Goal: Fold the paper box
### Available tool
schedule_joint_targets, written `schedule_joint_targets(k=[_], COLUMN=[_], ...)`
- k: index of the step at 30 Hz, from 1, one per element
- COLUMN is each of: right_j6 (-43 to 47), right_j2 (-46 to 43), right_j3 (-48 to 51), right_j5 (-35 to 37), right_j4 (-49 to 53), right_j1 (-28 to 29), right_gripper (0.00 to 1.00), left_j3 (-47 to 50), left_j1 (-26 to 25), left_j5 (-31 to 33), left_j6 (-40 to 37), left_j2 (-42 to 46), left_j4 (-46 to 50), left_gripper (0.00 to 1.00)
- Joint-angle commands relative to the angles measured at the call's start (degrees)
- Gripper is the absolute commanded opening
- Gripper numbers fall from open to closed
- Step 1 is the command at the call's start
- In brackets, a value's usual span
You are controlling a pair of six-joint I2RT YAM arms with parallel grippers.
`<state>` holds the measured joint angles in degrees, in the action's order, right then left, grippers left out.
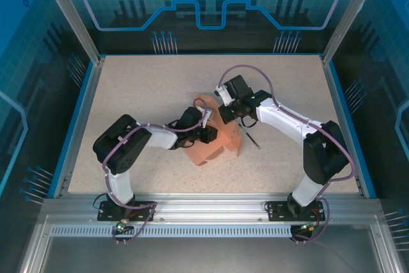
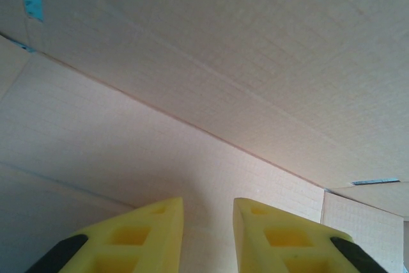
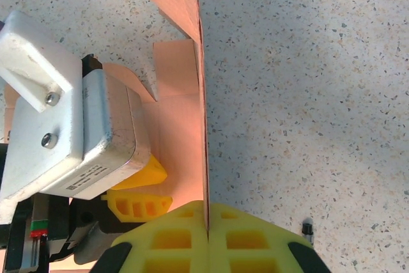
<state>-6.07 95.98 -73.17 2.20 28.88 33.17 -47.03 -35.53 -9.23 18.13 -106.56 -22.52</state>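
The salmon-pink paper box [image 1: 208, 151] lies partly raised at the table's middle, between both arms. My right gripper [image 3: 207, 212] is shut on the edge of an upright panel of the paper box [image 3: 179, 132], which stands edge-on between its yellow fingers. From above, the right gripper [image 1: 230, 123] sits over the box's right side. My left gripper [image 2: 208, 206] is nearly shut, its yellow fingers [image 2: 147, 234] slightly apart and close against a creased inner face of the paper box [image 2: 223, 62]. In the right wrist view the left gripper's fingers [image 3: 140, 204] reach into the box from the left.
A thin dark pen-like stick [image 1: 251, 139] lies on the speckled table just right of the box; its tip [image 3: 307, 227] is near my right fingers. A blue rim [image 1: 77, 116] borders the table, with bare surface [image 1: 140, 87] behind the arms.
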Motion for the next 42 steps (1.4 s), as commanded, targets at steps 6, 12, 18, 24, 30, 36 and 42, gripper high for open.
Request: schedule_joint_targets(k=[6,12,18,24,30,36,42], right_j6=[-1.7,-0.1,1.1,1.7,4.7,8.5,11.5], right_j2=[0.6,0.3,1.0,1.4,0.6,0.3,0.8], right_j3=[-0.6,-1.6,-2.4,-2.9,-3.8,-4.3,-4.0], right_j5=[-0.4,3.0,4.9,5.4,10.5,17.0,24.7], right_j4=[1.2,2.8,3.6,3.6,4.6,4.4,2.9], right_j1=[2.6,2.6,3.0,3.7,3.7,5.0,6.8], right_gripper=[0.01,0.01,0.01,0.01,0.01,0.0,0.0], left_j3=[1.7,1.8,2.2,2.0,2.1,2.5,5.0], left_j1=[-0.4,-0.3,-0.3,-0.4,-0.3,0.4,2.5], left_j5=[0.3,0.2,0.3,0.1,0.2,0.6,1.3], left_j6=[1.4,1.5,1.4,1.6,1.6,2.4,2.9], left_j2=[-1.0,-0.9,-0.6,-0.3,1.2,5.2,11.5], left_j4=[-0.1,-0.3,-0.7,-0.7,-0.3,1.4,3.2], left_gripper=[0.29,0.29,0.29,0.29,0.31,0.41,0.47])
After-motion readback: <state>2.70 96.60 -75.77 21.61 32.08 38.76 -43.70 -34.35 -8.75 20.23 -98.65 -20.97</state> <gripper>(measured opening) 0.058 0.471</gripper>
